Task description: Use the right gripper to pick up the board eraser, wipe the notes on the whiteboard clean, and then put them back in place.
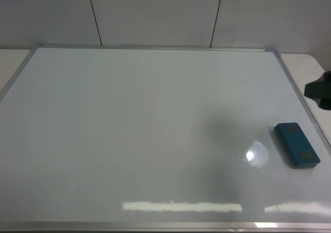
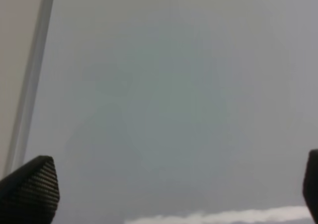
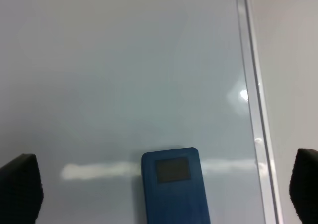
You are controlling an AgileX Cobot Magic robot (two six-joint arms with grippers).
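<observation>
Whiteboard (image 1: 145, 135) surface reads blank in all three views; no red notes visible anywhere. Board eraser (image 1: 296, 144) lies flat on the board near its right edge, toward the near side, nothing touching it. Right gripper (image 3: 159, 194): fingers wide apart, empty, eraser in the gap between them but not gripped. Left gripper (image 2: 174, 194): also spread wide over bare board, holding nothing. Judgement: wipe looks done and eraser set down; task appears at or close to its end

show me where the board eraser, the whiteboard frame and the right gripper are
board eraser (image 1: 297, 144), exterior high view, middle of its top face.
whiteboard frame (image 3: 252, 100), right wrist view, on the metal edge.
right gripper (image 3: 164, 194), right wrist view, midway between its fingertips.
</observation>
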